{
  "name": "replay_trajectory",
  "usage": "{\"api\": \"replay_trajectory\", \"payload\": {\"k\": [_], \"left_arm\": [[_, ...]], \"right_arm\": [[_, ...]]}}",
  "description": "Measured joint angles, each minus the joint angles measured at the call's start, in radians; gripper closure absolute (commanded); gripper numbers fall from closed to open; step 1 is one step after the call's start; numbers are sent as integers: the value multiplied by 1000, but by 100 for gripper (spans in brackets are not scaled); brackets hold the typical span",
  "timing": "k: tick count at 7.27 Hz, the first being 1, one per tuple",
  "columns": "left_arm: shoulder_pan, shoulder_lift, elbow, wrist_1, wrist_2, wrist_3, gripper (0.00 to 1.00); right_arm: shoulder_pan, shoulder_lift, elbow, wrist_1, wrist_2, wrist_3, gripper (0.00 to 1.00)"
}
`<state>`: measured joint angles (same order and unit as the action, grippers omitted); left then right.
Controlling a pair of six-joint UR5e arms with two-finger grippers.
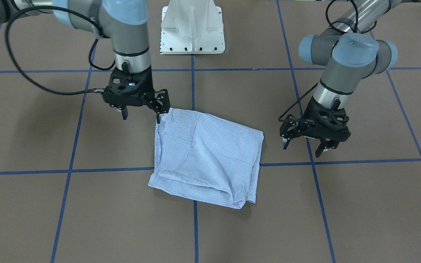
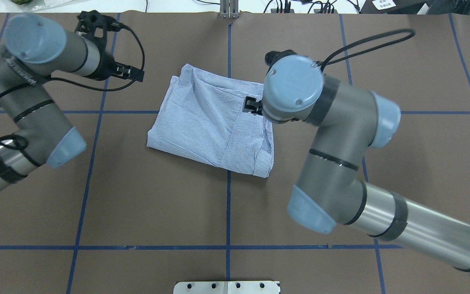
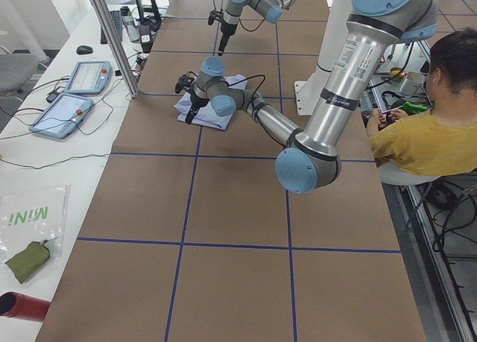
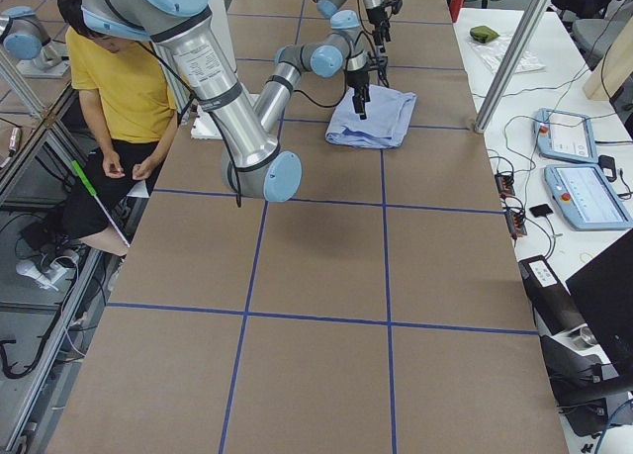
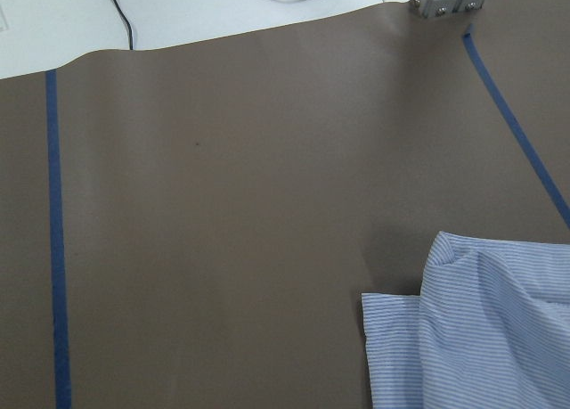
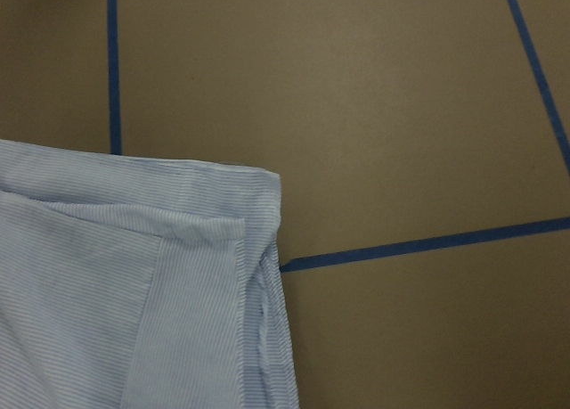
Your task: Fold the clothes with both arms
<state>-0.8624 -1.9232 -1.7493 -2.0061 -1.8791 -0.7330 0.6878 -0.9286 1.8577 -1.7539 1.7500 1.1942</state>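
On table [image 1: 86, 219] — shirt [image 1: 207, 153] folded; left hand [image 1: 302, 149], right hand [image 1: 141, 117] flank it — spread.

- A brown table top [image 1: 232, 226] is marked into large squares by blue tape lines [image 1: 195, 233].
- A white bench [image 3: 37, 178] runs along one side, carrying two teach pendants [image 3: 87, 77], loose cables and a green pouch [image 3: 27, 258].
- An aluminium post [image 3: 112, 40] stands at the table's edge.
- A person in a yellow shirt [image 3: 436, 144] sits on the opposite side.
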Motion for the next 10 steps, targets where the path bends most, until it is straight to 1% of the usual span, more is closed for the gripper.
{"api": "replay_trajectory", "payload": {"k": [1,2,3,4,5,6,7,8,9,10], "left_arm": [[-23,102,-109,38,-13,78,0],[-72,192,-191,71,-38,179,0],[-162,274,-237,88,-102,326,0],[-284,348,-252,95,-189,514,0],[-393,410,-255,99,-258,663,0],[-473,469,-256,99,-305,747,0],[-519,521,-251,97,-330,780,0],[-540,553,-219,97,-346,790,0],[-553,565,-165,96,-358,793,0],[-575,572,-110,96,-363,793,0]], "right_arm": [[86,-59,34,-2,83,-123,0],[176,-124,61,0,169,-256,0],[282,-197,76,1,269,-416,0],[398,-285,86,2,364,-602,0],[504,-375,96,2,434,-777,0],[610,-471,104,2,496,-957,0],[714,-573,107,2,545,-1118,0],[793,-681,108,7,570,-1215,0],[835,-786,106,37,570,-1255,0],[854,-869,91,101,554,-1267,0]]}}
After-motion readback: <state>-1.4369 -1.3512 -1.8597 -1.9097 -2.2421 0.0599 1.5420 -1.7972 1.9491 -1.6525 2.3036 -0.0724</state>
